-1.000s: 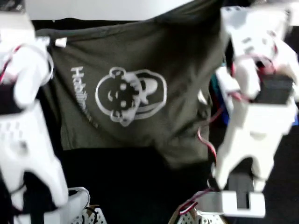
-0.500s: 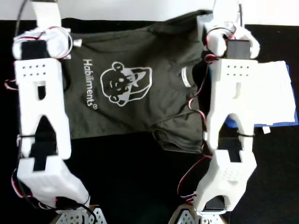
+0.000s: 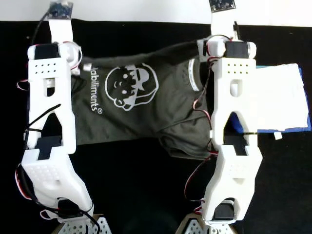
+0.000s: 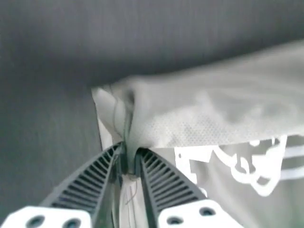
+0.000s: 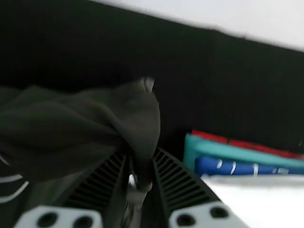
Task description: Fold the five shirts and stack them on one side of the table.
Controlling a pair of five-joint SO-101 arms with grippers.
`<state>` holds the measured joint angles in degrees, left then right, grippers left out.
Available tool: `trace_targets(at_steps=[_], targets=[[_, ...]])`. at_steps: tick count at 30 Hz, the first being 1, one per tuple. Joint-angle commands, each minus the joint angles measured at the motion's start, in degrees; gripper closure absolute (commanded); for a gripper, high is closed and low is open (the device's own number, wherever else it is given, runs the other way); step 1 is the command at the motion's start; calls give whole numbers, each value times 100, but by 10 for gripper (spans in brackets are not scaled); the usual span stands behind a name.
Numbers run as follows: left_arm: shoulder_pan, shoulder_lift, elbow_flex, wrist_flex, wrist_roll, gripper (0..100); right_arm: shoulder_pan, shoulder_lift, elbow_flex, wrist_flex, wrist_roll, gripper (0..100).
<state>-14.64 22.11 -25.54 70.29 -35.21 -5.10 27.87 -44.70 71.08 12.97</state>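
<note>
A dark olive shirt (image 3: 146, 122) with a white cartoon print lies spread on the black table between the two arms. My left gripper (image 3: 80, 66) is shut on the shirt's far left corner; the left wrist view shows the fabric (image 4: 190, 118) pinched between its fingers (image 4: 95, 175). My right gripper (image 3: 204, 48) is shut on the shirt's far right corner, where bunched cloth (image 5: 95, 128) sits between its fingers (image 5: 175, 185). A stack of folded shirts (image 3: 278, 97), white on top with blue, teal and red beneath, lies at the right side of the table.
The black table (image 3: 136, 195) runs to a white strip along the far edge (image 3: 146, 9). Both arm bases stand at the near edge. In the right wrist view the stack's coloured edges (image 5: 237, 159) lie close to the right gripper.
Both arms have come down toward the table, carrying the shirt's corners with them. The shirt went from hanging high near the camera to lying lower and spread out.
</note>
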Motion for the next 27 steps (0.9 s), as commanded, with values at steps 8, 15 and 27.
trace_targets(at_steps=[8,15,27], targets=[[-48,-22,-40,897,-457,992,-4,-22,-31,585,-9,992],[-75,-13,-75,-18,-624,990,-4,-22,-48,365,-9,992],[-699,1349,-57,-3552,-264,895,-22,374,-75,-110,-35,992]])
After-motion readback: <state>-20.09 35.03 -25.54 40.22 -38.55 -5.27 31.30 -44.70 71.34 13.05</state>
